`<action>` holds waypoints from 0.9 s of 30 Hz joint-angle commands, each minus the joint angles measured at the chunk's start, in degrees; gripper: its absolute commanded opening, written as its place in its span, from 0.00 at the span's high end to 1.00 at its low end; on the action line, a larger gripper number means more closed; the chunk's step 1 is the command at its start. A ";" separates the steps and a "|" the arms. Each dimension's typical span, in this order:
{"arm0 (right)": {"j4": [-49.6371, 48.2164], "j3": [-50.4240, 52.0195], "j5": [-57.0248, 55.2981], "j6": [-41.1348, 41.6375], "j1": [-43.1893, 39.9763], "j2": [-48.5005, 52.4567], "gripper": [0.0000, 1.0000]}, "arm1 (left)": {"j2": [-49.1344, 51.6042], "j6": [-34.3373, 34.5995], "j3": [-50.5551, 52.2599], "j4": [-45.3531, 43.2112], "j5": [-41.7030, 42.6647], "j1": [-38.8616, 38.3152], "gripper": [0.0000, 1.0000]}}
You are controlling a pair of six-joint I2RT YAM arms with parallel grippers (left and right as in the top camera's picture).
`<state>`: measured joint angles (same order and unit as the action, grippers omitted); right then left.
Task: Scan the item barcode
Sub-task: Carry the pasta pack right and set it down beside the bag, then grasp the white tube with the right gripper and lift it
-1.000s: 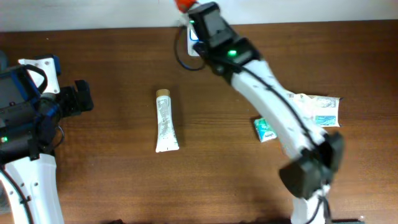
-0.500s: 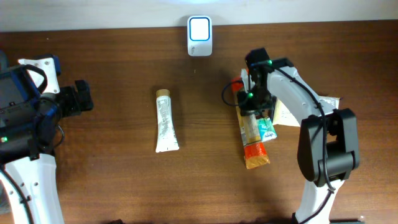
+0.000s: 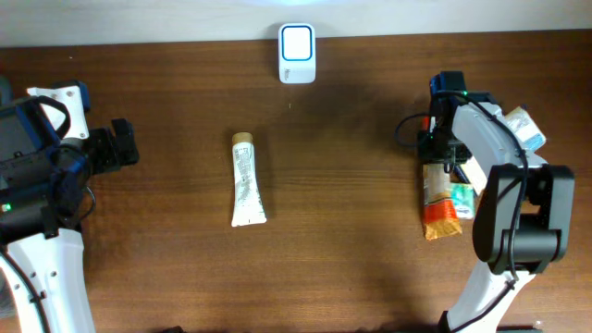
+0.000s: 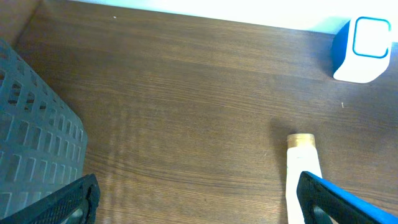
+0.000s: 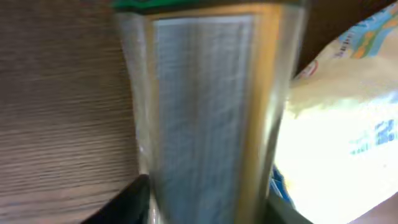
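Note:
An orange snack packet [image 3: 440,205] lies on the table at the right, its top end under my right gripper [image 3: 442,155]. In the right wrist view the packet [image 5: 205,106] fills the gap in my right gripper [image 5: 205,211], blurred, with a dark finger [image 5: 121,202] on each side; the jaws stand apart. The white scanner [image 3: 297,54] stands at the back centre, also showing in the left wrist view as the scanner [image 4: 364,46]. My left gripper [image 3: 120,146] is wide open at the far left, holding nothing.
A white tube [image 3: 246,180] with a tan cap lies mid-table, and in the left wrist view the tube [image 4: 303,171] shows by my left gripper's [image 4: 208,205] right finger. A green packet [image 3: 461,198] and white packets [image 3: 518,125] lie beside the orange one. A grey basket [image 4: 31,130] stands at the left.
My right arm has swung from the scanner down and to the right with the orange packet, which now lies by the other packets. Its jaws have widened. The left arm has not moved.

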<state>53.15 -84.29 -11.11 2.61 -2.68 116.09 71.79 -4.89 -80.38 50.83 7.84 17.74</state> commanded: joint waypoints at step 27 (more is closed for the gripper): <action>-23.74 0.13 42.38 17.92 37.20 1.18 0.44 | -0.35 0.33 -0.28 -0.11 -0.37 0.04 0.01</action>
<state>30.41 -84.68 33.15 19.55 33.15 116.09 71.79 -4.86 -80.38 50.81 7.84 17.74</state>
